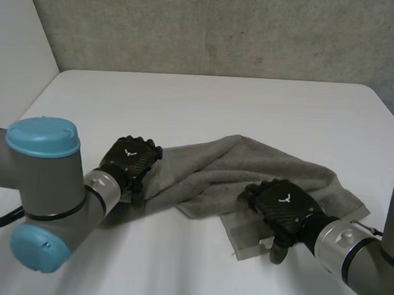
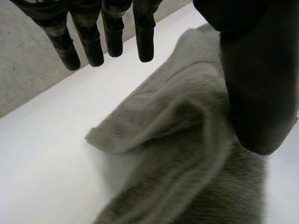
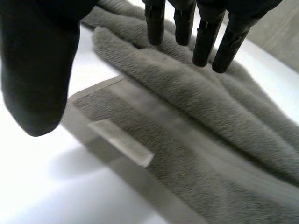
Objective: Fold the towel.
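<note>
You have the grey towel (image 1: 249, 170) lying bunched and creased on the white counter (image 1: 219, 102), nearer its front edge than its back edge. Your left robot hand (image 1: 129, 158) sits at the towel's left end, its fingers (image 2: 107, 37) straight and spread from the thumb, gripping nothing. Your right robot hand (image 1: 285, 204) hovers over the towel's near right corner, likewise relaxed and holding nothing. Beneath it, a small pale tag (image 3: 121, 142) is sewn onto the flat hem (image 3: 187, 135). You can read no writing on the tag.
</note>
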